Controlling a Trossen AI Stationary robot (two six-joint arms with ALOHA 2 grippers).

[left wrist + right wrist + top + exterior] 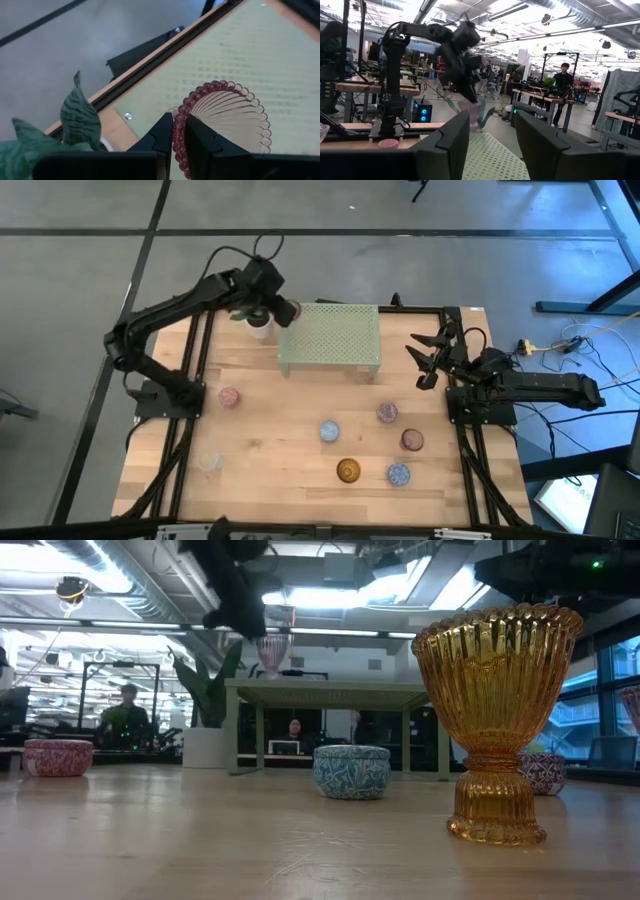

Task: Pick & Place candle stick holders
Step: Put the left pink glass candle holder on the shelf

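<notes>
Wooden plank table [280, 450]; left tool [179, 131] clamped on ribbed, bead-rimmed pink glass cup [225, 117]; right tool [428, 358] apart.

Grey floor [400, 210]; bright ceiling lights [505, 10]; workbenches [540, 97]; people [564, 75] standing beyond table.

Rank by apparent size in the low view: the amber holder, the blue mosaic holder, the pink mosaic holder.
1. amber holder: looks by far the largest, but it stands nearest the camera, so this may be nearness.
2. blue mosaic holder.
3. pink mosaic holder: only slightly smaller-looking than the blue one; they may well be alike.
</notes>
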